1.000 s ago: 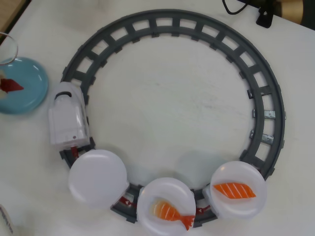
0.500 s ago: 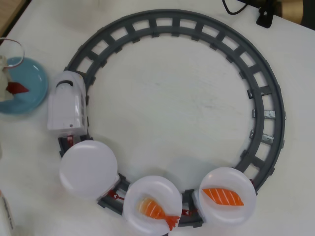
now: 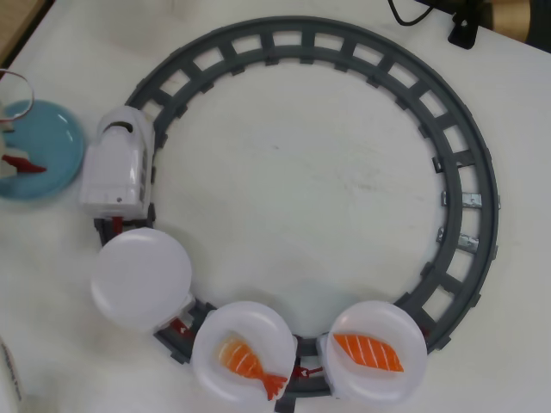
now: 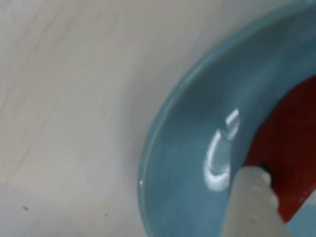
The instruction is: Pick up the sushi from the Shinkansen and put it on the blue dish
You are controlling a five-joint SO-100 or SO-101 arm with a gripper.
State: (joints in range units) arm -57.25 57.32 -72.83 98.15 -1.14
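The blue dish [image 3: 52, 142] lies at the left edge of the overhead view. The sushi [image 3: 21, 163], a dark-red slice, hangs low over it. My gripper [image 3: 10, 160] is only partly in view at that edge and looks shut on the sushi. In the wrist view a white finger [image 4: 253, 202] presses against the red sushi [image 4: 291, 143] just above the blue dish [image 4: 192, 163]. The Shinkansen [image 3: 116, 163] is on the track's left side, pulling three white plates: an empty plate [image 3: 140, 278], one with shrimp [image 3: 244, 354] and one with salmon [image 3: 374, 351].
The grey circular track [image 3: 465, 198] fills most of the white table. A black cable and clamp [image 3: 461, 26] sit at the top right. A wire loop [image 3: 19, 95] arcs above the dish. The wooden table edge [image 3: 17, 21] shows at the top left.
The train has run on along the track: the locomotive moved up the left side and the three plates shifted left. The sushi has sunk slightly over the blue dish with the gripper.
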